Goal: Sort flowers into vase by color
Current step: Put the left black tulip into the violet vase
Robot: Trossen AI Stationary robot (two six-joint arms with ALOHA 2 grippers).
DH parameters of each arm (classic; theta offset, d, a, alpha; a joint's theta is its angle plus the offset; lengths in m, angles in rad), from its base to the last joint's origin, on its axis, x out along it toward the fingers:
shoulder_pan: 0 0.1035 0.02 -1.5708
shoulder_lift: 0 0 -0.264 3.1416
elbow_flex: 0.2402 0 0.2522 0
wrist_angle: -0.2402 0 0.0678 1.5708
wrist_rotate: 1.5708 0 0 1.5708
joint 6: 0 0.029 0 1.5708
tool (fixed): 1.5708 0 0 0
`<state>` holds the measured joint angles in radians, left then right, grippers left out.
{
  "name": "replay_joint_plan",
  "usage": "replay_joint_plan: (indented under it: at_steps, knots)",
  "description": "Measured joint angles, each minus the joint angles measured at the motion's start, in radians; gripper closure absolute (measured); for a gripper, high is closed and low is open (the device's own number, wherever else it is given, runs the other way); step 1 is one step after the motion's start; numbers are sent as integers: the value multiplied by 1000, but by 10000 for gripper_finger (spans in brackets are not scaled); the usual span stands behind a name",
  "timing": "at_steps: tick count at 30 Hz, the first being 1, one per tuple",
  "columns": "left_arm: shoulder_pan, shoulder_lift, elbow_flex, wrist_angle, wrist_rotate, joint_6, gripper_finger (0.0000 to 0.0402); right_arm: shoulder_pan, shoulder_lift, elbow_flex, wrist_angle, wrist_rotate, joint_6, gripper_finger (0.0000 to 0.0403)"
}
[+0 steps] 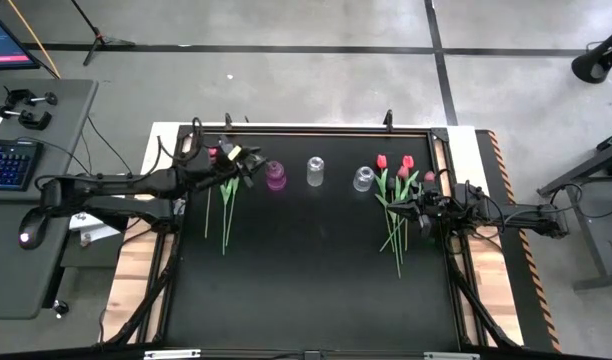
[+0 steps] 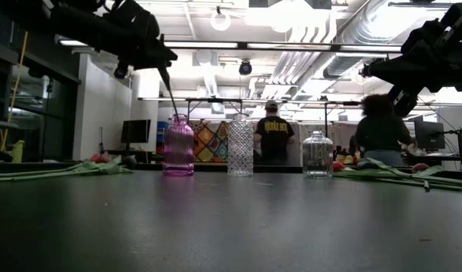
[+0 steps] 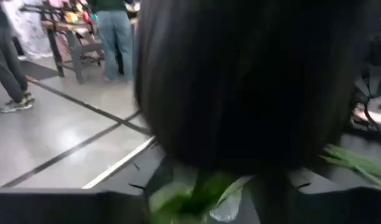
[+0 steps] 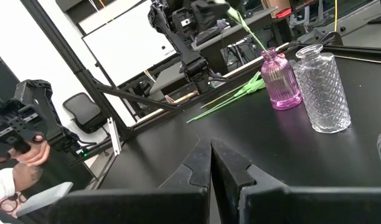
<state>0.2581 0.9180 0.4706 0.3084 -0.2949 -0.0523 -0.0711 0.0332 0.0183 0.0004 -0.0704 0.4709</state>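
Three vases stand in a row near the worktop's far edge: pink vase (image 1: 276, 176), clear vase (image 1: 315, 171), round vase (image 1: 363, 179). Left tool (image 1: 248, 163) hovers beside the pink vase, a flower stem (image 2: 170, 94) slanting into its neck; grip unclear. Right tool (image 4: 210, 163), closed empty, sits over loose flowers (image 1: 396, 205) by the right edge.

Open-plan robotics lab: exposed ceiling ducts (image 2: 344, 30), concrete floor (image 1: 286, 80), keyboard desk (image 1: 46, 110) upper left, people (image 2: 276, 140) at benches.

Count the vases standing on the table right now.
3, in a row along the far side: a pink ribbed glass vase on the left, a tall clear cut-glass vase in the middle, a squat clear glass vase on the right.
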Motion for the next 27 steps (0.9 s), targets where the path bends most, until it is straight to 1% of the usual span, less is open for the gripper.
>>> replay_joint_plan:
  at_steps: [3, 6, 10, 12, 15, 19, 22, 24, 27]
  knots:
    - [0, 0, 0, -21, 24, -24, 206, 0, 0, 0, 0, 0, 0, 402]
    - [0, 0, 0, -22, 129, -65, 195, 0, 0, 0, 0, 0, 0, 402]
    - [0, 0, 1, -47, 271, -131, 190, 0, 0, 0, 0, 0, 0, 402]
    - [0, 0, 1, -79, 322, -161, 190, 0, 0, 0, 0, 0, 0, 402]
    - [-8, -1, 1, -140, 370, -206, 190, 0, 0, 0, 0, 0, 0, 402]
    - [-35, -1, 2, -208, 410, -231, 190, 0, 0, 0, 0, 0, 0, 402]
    - [-56, -1, 2, -227, 425, -231, 190, 0, 0, 0, 0, 0, 0, 402]
    - [-63, -1, 2, -226, 415, -231, 190, 0, 0, 0, 0, 0, 0, 402]
    - [-65, -10, 2, -213, 352, -216, 190, 0, 0, 0, 0, 0, 0, 402]
